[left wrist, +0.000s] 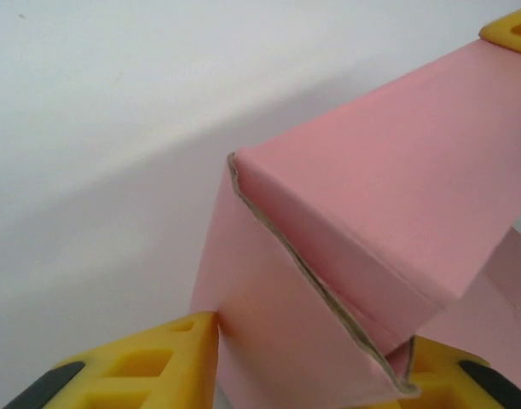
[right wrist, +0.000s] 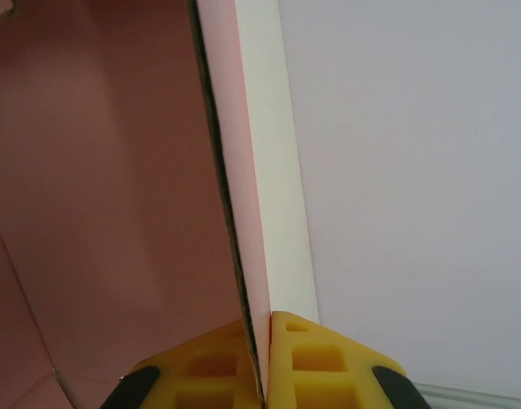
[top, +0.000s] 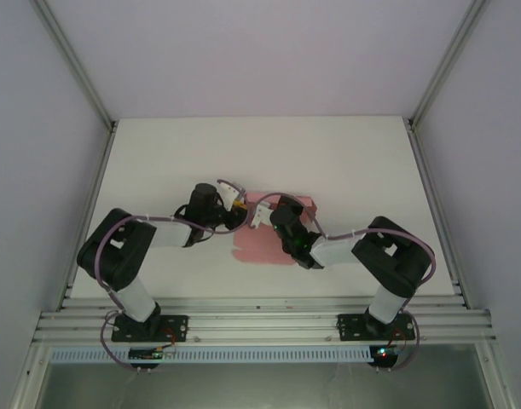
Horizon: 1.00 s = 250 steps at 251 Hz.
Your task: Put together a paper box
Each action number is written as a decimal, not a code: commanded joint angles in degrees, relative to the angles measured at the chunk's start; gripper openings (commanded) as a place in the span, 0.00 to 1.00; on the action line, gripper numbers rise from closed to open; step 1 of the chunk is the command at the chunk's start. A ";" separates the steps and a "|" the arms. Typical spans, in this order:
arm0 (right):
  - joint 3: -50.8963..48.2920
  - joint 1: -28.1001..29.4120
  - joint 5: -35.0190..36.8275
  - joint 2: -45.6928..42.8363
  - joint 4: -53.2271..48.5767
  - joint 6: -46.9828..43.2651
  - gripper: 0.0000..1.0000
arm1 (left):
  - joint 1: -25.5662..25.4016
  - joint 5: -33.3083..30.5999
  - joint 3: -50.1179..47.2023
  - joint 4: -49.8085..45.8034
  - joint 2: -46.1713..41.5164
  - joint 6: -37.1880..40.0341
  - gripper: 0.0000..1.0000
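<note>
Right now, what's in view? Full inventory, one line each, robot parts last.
paper box: 1, pink, mid-table between the two hands, partly folded
table: 1, white, under everything
walls: pale grey, around the table on three sides
rails: silver metal, along the near edge under the arm bases
left arm: 1, black and grey with a purple cable, near left
right arm: 1, same colours, near right
left hand: 1, yellow fingers either side of a folded box corner, grip unclear
right hand: 1, yellow fingers shut on a box panel's edge
</note>
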 commanded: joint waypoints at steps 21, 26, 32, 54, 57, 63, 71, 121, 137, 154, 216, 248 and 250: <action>0.35 1.11 -2.61 1.60 -6.85 5.82 0.00 | -2.37 -11.54 -0.77 7.95 0.43 -0.56 0.30; 0.45 1.18 -2.57 1.69 -7.09 6.06 0.00 | -2.56 -12.39 -0.90 8.18 0.51 -0.60 0.27; 0.48 1.21 -2.47 1.77 -7.04 6.38 0.00 | -2.96 -14.22 -0.95 8.37 0.52 -0.74 0.23; 0.71 1.20 -1.54 2.03 -7.38 7.25 0.00 | -4.79 -22.24 -0.78 7.25 0.50 -1.07 0.00; 0.78 1.15 -1.40 2.04 -7.49 7.52 0.00 | -4.96 -23.25 -0.74 7.15 0.62 -1.03 0.00; 0.75 1.19 -1.09 2.13 -7.61 7.97 0.00 | -5.28 -24.58 -0.74 7.03 0.99 -0.89 0.00; 0.74 1.20 -0.99 2.15 -7.85 8.49 0.00 | -5.63 -26.84 -0.75 7.30 1.50 -1.11 0.00; 0.79 1.15 -0.59 1.44 -10.89 13.32 0.00 | -8.62 -46.18 -1.18 8.13 4.27 -4.15 0.04; 0.84 1.16 -0.81 1.08 -12.12 14.73 0.00 | -9.62 -49.15 -2.08 10.40 5.27 -3.14 0.03; 1.16 0.95 -1.26 0.78 -14.32 16.53 0.00 | -10.17 -52.50 -2.92 12.27 6.32 -3.85 0.00; 2.36 0.33 -3.41 0.74 -19.45 20.79 0.00 | -10.88 -46.96 -3.16 11.78 7.50 -4.02 0.19; 2.57 -0.19 -4.69 0.03 -20.45 21.99 0.00 | -10.32 -43.04 -2.86 11.26 7.73 -5.76 0.26; 2.57 -0.20 -4.81 -0.02 -20.57 22.02 0.00 | -10.26 -42.99 -2.74 11.28 7.79 -5.72 0.27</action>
